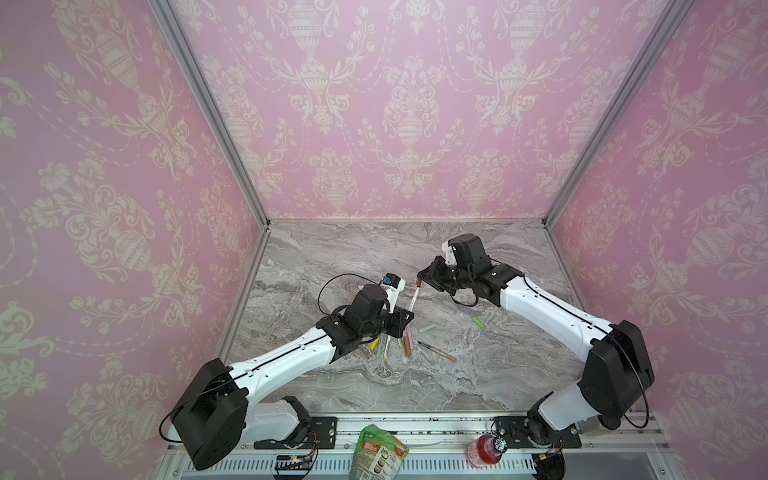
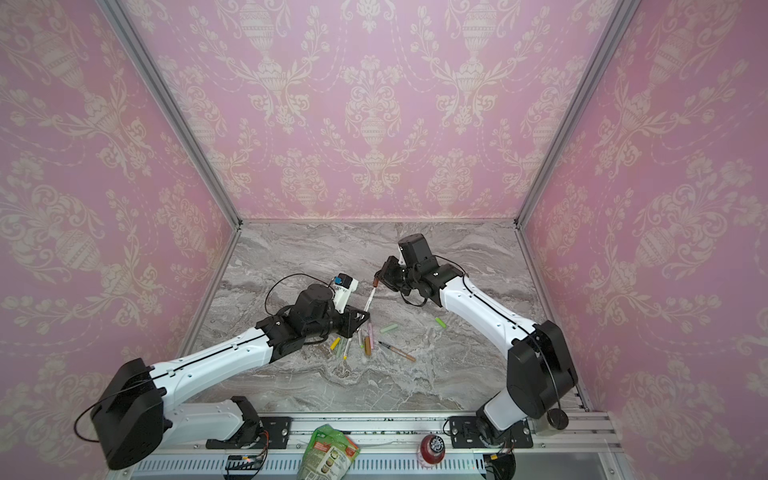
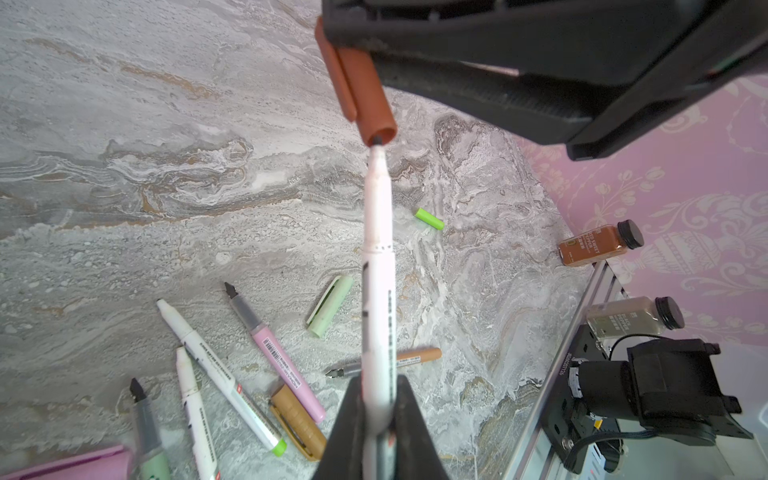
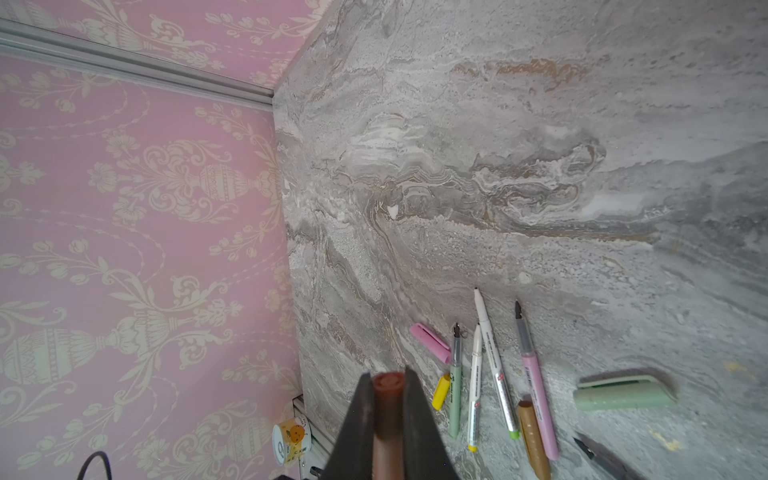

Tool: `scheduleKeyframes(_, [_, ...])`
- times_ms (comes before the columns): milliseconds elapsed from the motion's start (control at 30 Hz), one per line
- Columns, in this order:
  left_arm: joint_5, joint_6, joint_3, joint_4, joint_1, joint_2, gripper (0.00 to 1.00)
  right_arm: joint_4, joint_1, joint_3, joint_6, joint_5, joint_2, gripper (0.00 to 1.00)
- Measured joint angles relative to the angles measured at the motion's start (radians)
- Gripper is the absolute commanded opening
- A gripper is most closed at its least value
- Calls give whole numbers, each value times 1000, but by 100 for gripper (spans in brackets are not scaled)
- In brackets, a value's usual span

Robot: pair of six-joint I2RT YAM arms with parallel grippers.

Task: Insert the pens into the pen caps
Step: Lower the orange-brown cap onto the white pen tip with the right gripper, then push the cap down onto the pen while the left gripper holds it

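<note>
Between the closed jaws of the left tool [image 3: 378,382] sits a slim white plastic marker pen [image 3: 377,249], its long axis running straight away toward a short rust-brown plastic pen cap [image 3: 368,95]. The pen's dark tip meets the cap's open mouth, nearly in line and not seated. Beyond, the right tool [image 4: 386,376] is clamped on that cap, both raised above the grey marbled worktop [image 3: 124,174].

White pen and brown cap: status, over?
Left hand shut on white pen. Right hand shut on brown cap. Tip at cap mouth, not seated. Nothing blocking.
</note>
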Motion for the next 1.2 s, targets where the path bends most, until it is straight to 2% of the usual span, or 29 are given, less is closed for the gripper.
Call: scheduleKeyframes(1200, [-21,-13,-6,6,0,-11,0,10,19,-14,-4,33,-1,0])
